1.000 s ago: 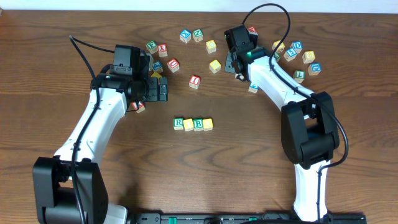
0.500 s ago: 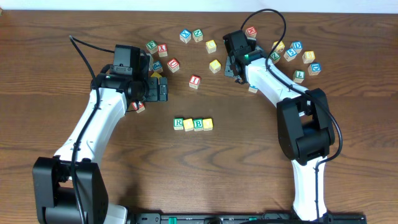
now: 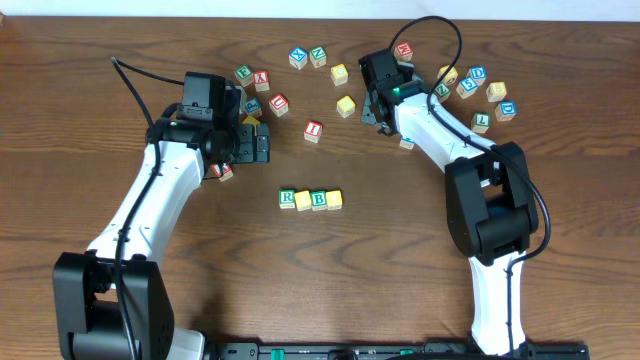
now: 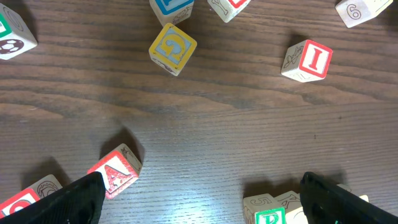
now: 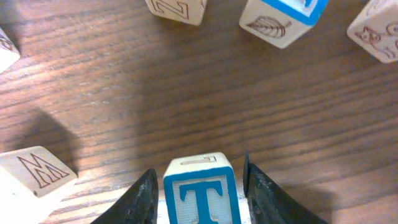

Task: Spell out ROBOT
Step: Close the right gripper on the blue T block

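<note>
Four cubes stand in one row at mid-bench point(image 3: 390, 262), touching side to side: the R cube point(image 3: 287, 198), the first yellow cube point(image 3: 303, 200), the B cube point(image 3: 319, 199) and the second yellow cube point(image 3: 334, 199). The fifth letter, the T cube point(image 5: 202, 194), sits well apart from them toward the far side, not yet clenched between the two fingers point(image 5: 144, 198) of the right gripper point(image 3: 377, 108). Whether it rests on the wood I cannot tell. The overhead view hides this cube under the gripper, and only the right wrist view shows its blue T, with four other loose cubes around it and a sliver of one more at the left edge. The left gripper point(image 3: 258, 146) is released, its two fingers point(image 4: 81, 200) spread wide over bare wood with nothing between them. Its wrist view shows what the overhead does not read clearly: the yellow G cube point(image 4: 172, 48), the red I cube point(image 4: 308, 60) and the red A cube point(image 4: 118, 171) just beside the left finger. A green letter is cut off at the bottom edge. From above, the I cube lies alone between the row and the scatter of loose cubes along the far side.
</note>
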